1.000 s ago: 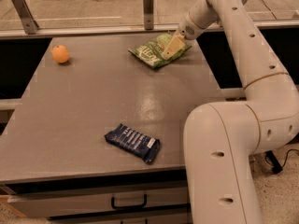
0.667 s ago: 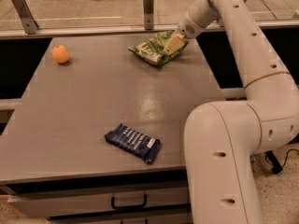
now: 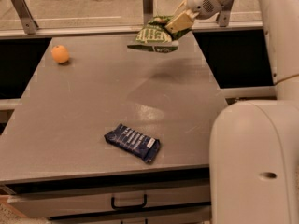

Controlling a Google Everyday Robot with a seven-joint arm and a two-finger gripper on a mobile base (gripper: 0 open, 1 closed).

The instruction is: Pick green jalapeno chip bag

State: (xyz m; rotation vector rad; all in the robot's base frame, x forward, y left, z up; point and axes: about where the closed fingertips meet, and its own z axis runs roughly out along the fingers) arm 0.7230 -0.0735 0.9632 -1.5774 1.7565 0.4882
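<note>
One tool (image 3: 180,23) | grips green jalapeno chip bag (image 3: 150,35) | aloft over table (image 3: 93,101)

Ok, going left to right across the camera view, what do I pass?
orange → dark blue packet → green jalapeno chip bag, held above the table → gripper, shut on the bag's right end, near the top of the view.

Table (image 3: 84,101): orange (image 3: 60,54), blue packet (image 3: 132,143); gripper (image 3: 176,24) above
</note>
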